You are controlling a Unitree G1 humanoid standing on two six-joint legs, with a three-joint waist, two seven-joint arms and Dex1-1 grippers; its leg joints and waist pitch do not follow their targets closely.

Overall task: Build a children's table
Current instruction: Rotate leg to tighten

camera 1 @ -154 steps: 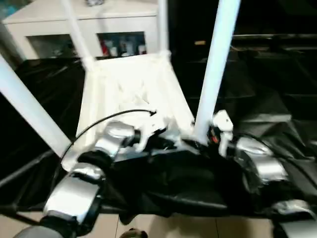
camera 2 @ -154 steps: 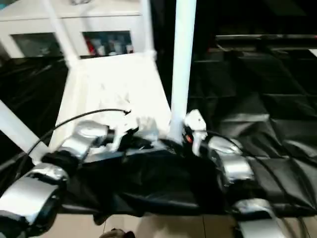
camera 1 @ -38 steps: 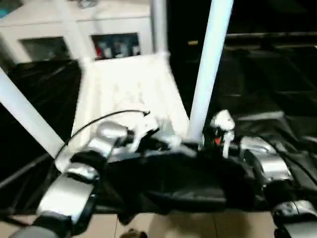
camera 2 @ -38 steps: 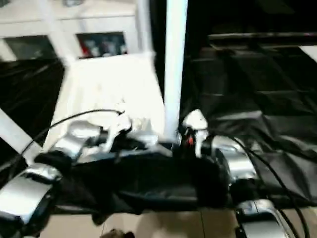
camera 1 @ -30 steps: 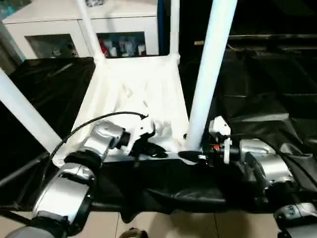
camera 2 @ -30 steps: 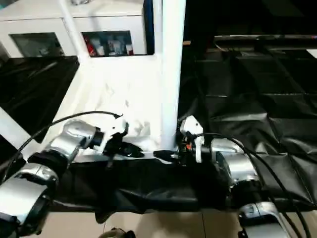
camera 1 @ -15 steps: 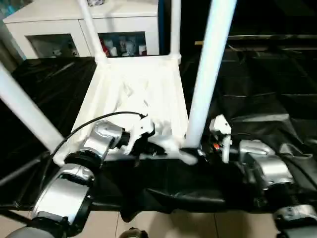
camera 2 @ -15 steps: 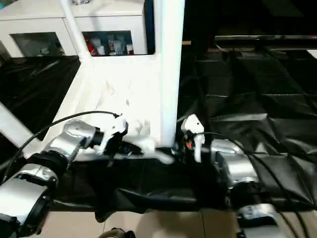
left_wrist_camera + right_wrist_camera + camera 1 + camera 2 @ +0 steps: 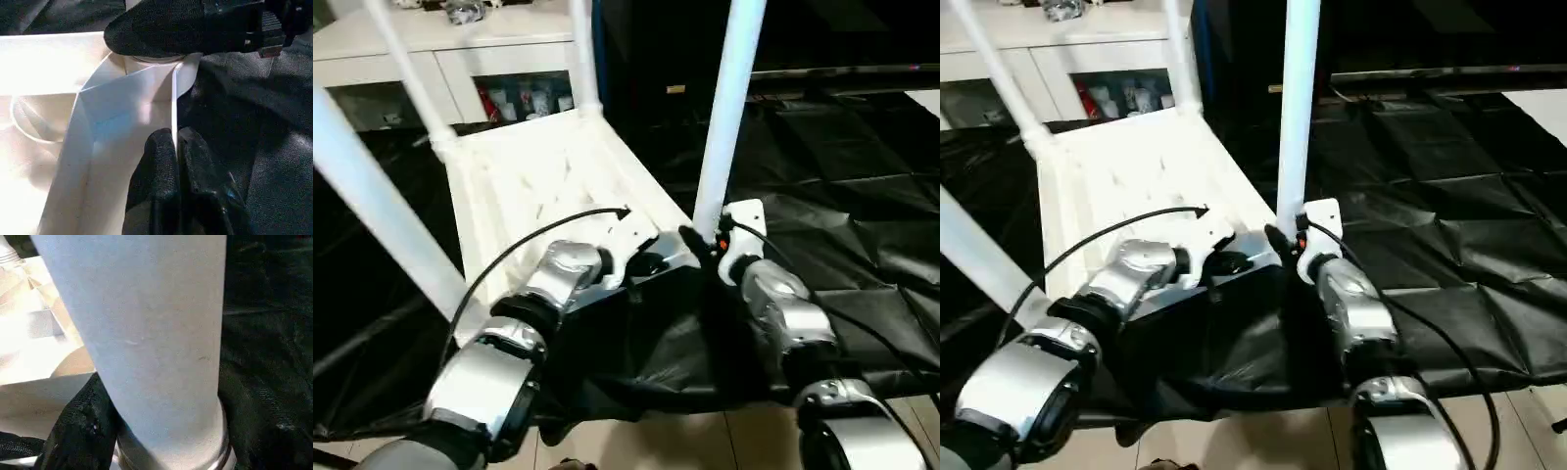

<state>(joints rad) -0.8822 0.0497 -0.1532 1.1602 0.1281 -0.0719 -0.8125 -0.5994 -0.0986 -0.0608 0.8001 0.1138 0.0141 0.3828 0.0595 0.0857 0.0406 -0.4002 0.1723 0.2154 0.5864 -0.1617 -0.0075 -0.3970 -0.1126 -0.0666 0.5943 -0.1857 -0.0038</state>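
Note:
The children's table lies upside down: a white ribbed tabletop (image 9: 538, 186) with several white legs standing up from its corner sockets. My left gripper (image 9: 651, 262) is shut on the thin near rim of the tabletop (image 9: 146, 93), and its black fingers (image 9: 161, 171) pinch that edge close to the near right corner. My right gripper (image 9: 697, 238) sits at the base of the near right leg (image 9: 724, 117). That leg (image 9: 146, 333) stands between its jaws, with one black finger (image 9: 80, 428) against it. The same finger (image 9: 161, 27) lies by the socket in the left wrist view.
The black-draped work table (image 9: 842, 196) stretches to the right, and its front edge drops to the tiled floor (image 9: 705, 441). A white cabinet (image 9: 460, 39) with bottles (image 9: 524, 98) stands behind. A black cable (image 9: 529, 240) loops over my left wrist.
The whole picture has shifted with my head. My left gripper stays on the rim and my right gripper stays at the base of the near right leg.

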